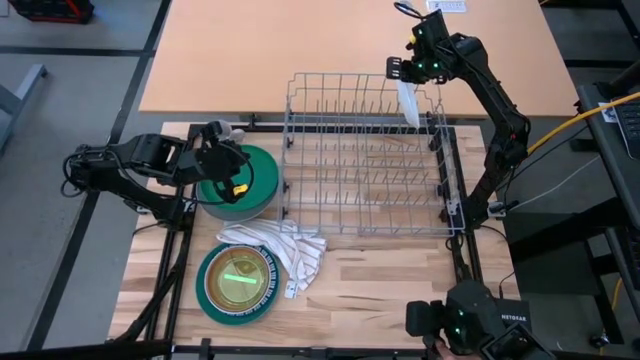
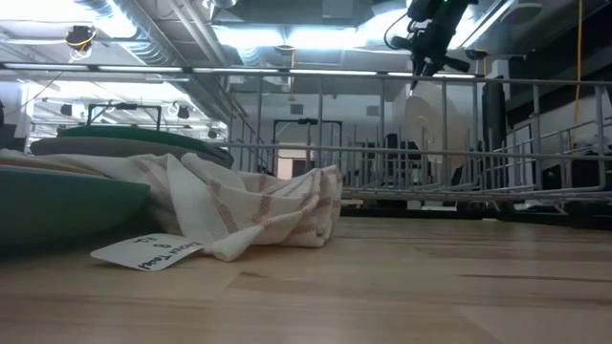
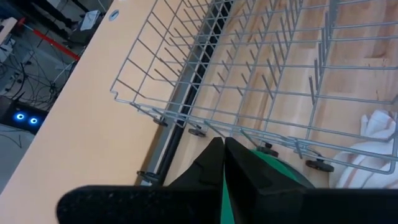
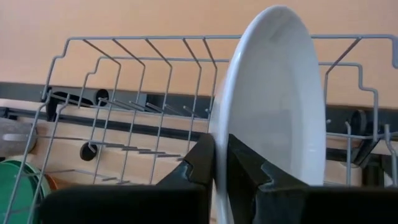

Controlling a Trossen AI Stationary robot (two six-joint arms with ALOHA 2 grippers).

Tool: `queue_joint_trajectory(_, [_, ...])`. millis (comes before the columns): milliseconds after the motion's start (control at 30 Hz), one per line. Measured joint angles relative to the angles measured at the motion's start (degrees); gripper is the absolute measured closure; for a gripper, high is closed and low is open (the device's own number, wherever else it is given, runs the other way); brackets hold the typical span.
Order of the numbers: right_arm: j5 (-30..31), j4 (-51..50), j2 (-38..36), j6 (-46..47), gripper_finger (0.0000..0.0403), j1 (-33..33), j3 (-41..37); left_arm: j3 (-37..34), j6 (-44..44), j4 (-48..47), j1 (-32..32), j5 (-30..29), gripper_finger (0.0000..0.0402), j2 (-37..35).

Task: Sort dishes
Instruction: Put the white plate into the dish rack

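A small white plate (image 4: 280, 106) is on edge at the far right part of the grey wire rack (image 1: 365, 165), with my right gripper (image 4: 221, 165) shut on it from above. My left gripper (image 3: 222, 155) is shut and empty. It hovers over a stack of large plates with a green one on top (image 1: 255, 178), left of the rack. Another green plate holding a yellow-green dish (image 1: 238, 282) lies flat near the front edge. Both rest on the wooden table. My right gripper pinches the white plate's upper rim (image 4: 221, 134) between its two fingers, one on each face. The fingers slant down from above at the rack's far side. The plate is held upright. I cannot tell if its lower edge rests on the rack's wires.
A crumpled white cloth with dark stripes (image 1: 278, 250) lies between the front plate and the rack, a paper tag (image 2: 148, 252) beside it. The rack's upright tines (image 3: 280, 93) fill its floor. Bare wood lies in front of the rack (image 1: 400, 270). A black box (image 1: 480, 322) sits at the near right edge.
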Motion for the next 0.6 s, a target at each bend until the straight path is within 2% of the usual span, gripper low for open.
queue_joint_trajectory(600, [0.67,-5.21,0.32,-13.27,0.0366,0.01,-0.22,0.00,0.00,0.00,0.00,0.01,0.0396,0.00])
